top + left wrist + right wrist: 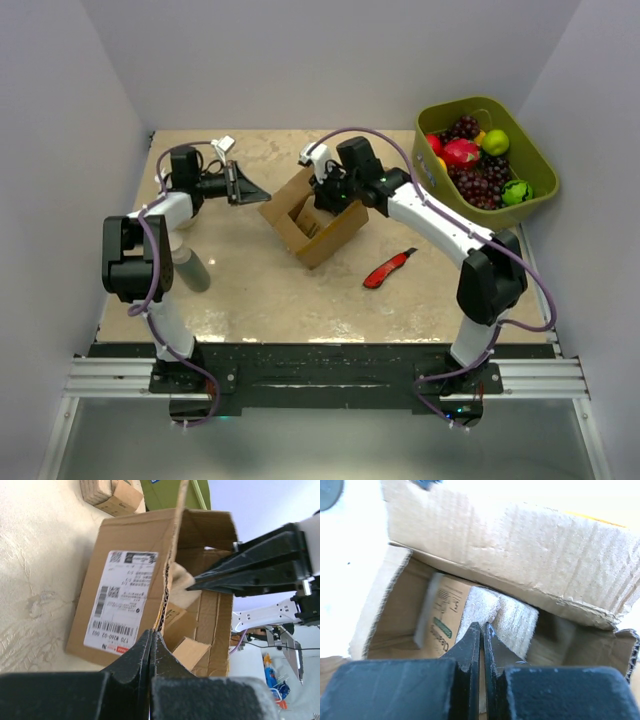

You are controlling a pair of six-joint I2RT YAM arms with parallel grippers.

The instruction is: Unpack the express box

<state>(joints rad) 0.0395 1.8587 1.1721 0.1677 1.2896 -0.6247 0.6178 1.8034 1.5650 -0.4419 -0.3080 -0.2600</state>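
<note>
I keep the left gripper (151,634) clamped on the box (130,595) flap so my right gripper (481,626), pinching the cloth (510,617), has access.

Bin (537,150): green, far right corner, holding grapes (480,186) and red and green fruit.
Knife (389,269): red, lying flat.
Cylinder (190,268): grey, near left edge.
Small boxes (111,494): brown cardboard, two, apart.

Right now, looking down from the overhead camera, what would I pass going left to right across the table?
grey cylinder → left gripper → box → red knife → green basket
</note>
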